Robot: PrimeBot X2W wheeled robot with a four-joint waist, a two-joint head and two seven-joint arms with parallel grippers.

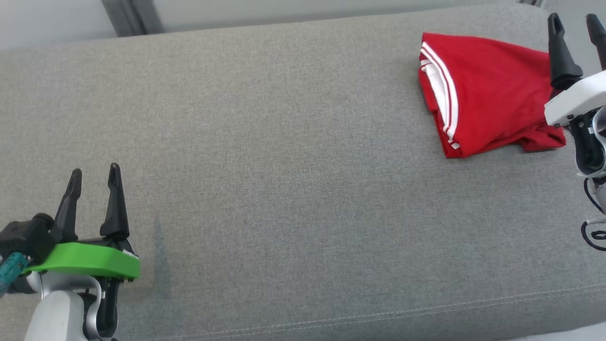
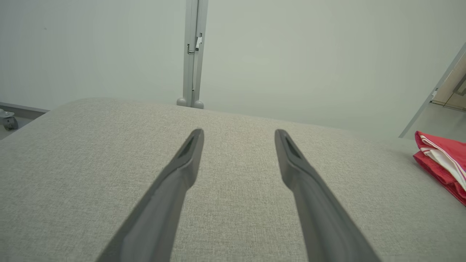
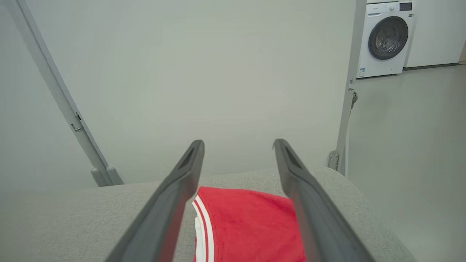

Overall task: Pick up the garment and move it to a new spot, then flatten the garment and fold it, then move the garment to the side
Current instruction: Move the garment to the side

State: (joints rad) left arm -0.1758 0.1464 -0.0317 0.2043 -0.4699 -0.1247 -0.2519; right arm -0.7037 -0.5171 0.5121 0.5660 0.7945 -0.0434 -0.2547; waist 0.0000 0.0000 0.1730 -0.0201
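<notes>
At your lower left, the left gripper holds its dark fingers spread and empty over the grey woven-fabric cushion. Far right, near the back edge, lies the folded red garment with white stripes. It is roughly square, its striped fold facing left and running front-to-back. The right gripper, fingers spread and empty, sits over the garment's right edge.

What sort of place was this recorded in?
Probably a laundry test room, not a home: a white front-loading washing machine stands beyond a wide grey fabric-covered platform bearing a folded red garment with white stripes.
</notes>
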